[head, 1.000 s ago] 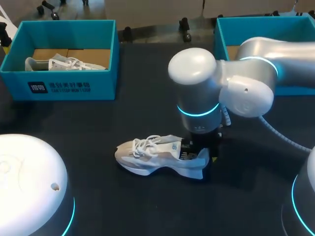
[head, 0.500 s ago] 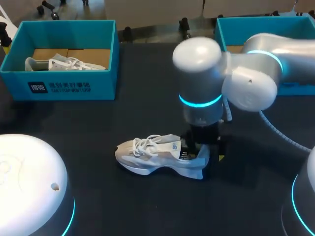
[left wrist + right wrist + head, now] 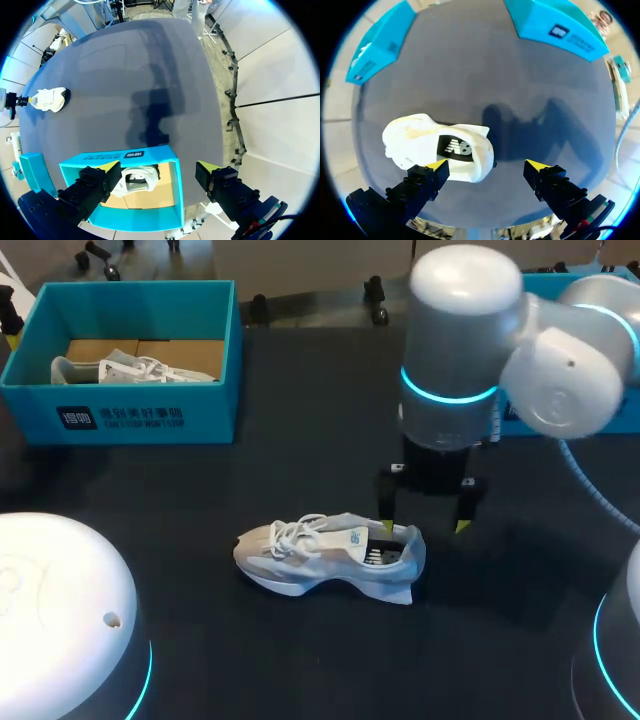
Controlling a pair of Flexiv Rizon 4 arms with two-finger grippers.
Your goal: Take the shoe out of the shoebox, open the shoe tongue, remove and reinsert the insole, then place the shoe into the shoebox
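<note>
Risen: right pincer (image 3: 425,526) (spread wide) | shoe (image 3: 325,558) on table (image 3: 300,480)

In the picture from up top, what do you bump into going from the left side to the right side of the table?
Blue shoebox with a white sneaker inside it → white shoe lying on the table → right arm.

**Clearances around the shoe.** The shoe (image 3: 325,558) is lying on its sole mid-table. A wide strip of table (image 3: 300,460) is separating it from the left shoebox (image 3: 140,420), which is standing well apart and holding a second shoe (image 3: 130,368). The right gripper (image 3: 425,527) is hanging just above the heel with its fingers spread, obstructing approach from above there. The toe and laces are lying uncovered. The right shoebox (image 3: 555,25) is standing behind the right arm (image 3: 470,360).
</note>
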